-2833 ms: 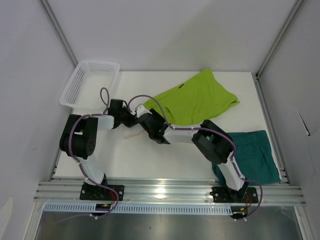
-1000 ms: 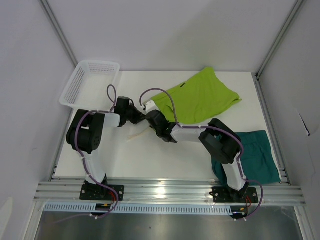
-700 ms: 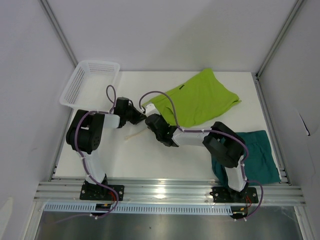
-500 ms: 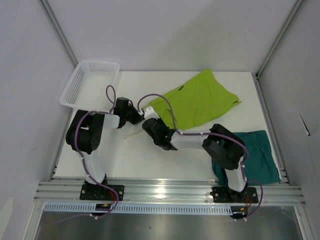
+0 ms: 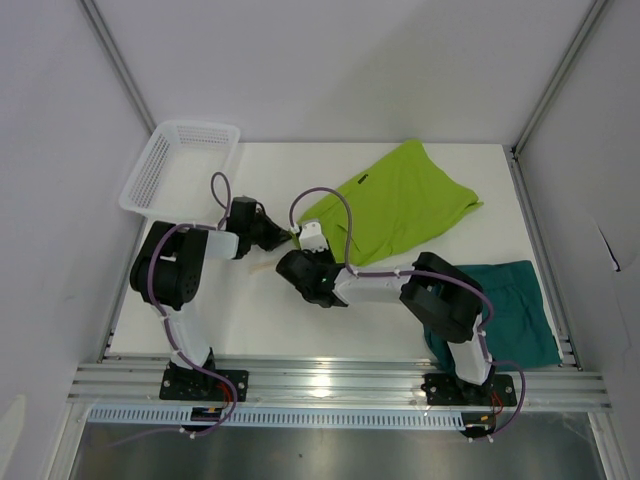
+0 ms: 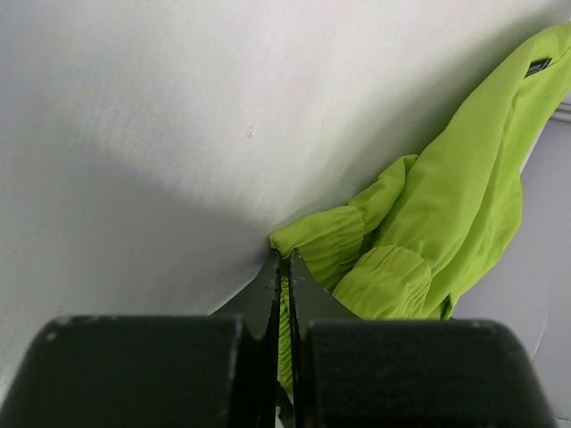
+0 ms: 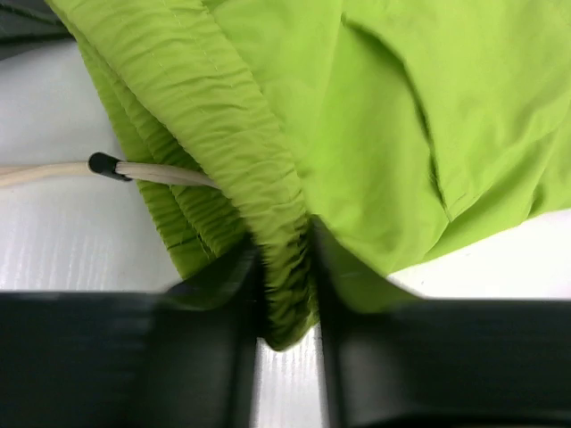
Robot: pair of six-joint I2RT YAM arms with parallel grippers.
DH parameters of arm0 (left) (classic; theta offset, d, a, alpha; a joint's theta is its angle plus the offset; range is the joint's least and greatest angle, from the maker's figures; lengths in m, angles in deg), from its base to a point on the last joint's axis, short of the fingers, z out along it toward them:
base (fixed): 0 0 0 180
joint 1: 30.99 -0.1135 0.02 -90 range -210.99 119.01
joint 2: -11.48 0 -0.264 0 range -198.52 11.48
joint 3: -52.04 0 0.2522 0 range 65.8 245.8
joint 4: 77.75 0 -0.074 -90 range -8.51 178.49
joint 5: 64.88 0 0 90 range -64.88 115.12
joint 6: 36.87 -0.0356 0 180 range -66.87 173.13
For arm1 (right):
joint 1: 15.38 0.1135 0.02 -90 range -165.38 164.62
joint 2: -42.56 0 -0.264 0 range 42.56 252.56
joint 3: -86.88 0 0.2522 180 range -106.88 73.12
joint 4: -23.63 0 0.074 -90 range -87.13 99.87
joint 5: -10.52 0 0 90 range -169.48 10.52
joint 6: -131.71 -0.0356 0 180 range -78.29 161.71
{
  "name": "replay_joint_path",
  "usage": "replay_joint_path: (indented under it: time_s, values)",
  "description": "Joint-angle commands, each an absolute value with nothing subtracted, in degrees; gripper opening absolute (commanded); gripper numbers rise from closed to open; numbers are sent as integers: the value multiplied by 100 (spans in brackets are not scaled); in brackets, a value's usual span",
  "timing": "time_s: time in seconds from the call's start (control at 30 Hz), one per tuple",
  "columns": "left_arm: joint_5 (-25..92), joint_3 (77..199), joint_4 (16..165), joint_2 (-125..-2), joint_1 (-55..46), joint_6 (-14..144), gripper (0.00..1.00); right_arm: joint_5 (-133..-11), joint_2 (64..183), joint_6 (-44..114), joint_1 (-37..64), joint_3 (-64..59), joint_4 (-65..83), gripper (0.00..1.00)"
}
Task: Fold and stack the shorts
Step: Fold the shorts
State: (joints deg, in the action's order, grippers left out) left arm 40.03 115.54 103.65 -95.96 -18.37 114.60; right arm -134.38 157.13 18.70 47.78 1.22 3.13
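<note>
Lime shorts (image 5: 400, 200) lie at the far middle of the surface (image 5: 250, 320), long axis diagonal, with the gathered waistband pointing near-left and the legs far-right. Left claw (image 6: 284, 285) is clenched on the waistband's tip. The right claw (image 7: 285, 294) pinches a waistband fold just beside it. Teal shorts (image 5: 515, 300) lie near-right, well apart.

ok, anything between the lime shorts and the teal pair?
Only the right arm itself: its forearm and elbow lie across the table between the lime shorts and the teal shorts, the elbow overlapping the teal pair's edge. Nothing else visible.
</note>
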Motion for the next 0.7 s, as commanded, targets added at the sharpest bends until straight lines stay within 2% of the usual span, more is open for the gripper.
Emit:
replay_joint_path:
  time_s: [0.0,0.07,0.27,0.53,0.63,0.67]
  values:
    - [3610,11476,10598,-9355,-2001,11386,0,-13583,15814,1419,4887,78,-200,38]
    - [3619,11450,10615,-9355,-2009,11395,0,-13242,15631,1551,4905,236,158,41]
    - [3672,11415,10642,-9372,-2036,11404,0,-12055,14779,1921,4878,913,1091,60]
    - [3733,11458,10677,-9364,-2045,11395,0,-10869,13951,2114,4475,1010,1312,62]
    - [3742,11441,10694,-9364,-2045,11395,0,-10281,13880,2106,4107,1002,1540,58]
    - [3742,11441,10695,-9364,-2053,11387,0,-10103,13898,2079,4009,975,1593,49]
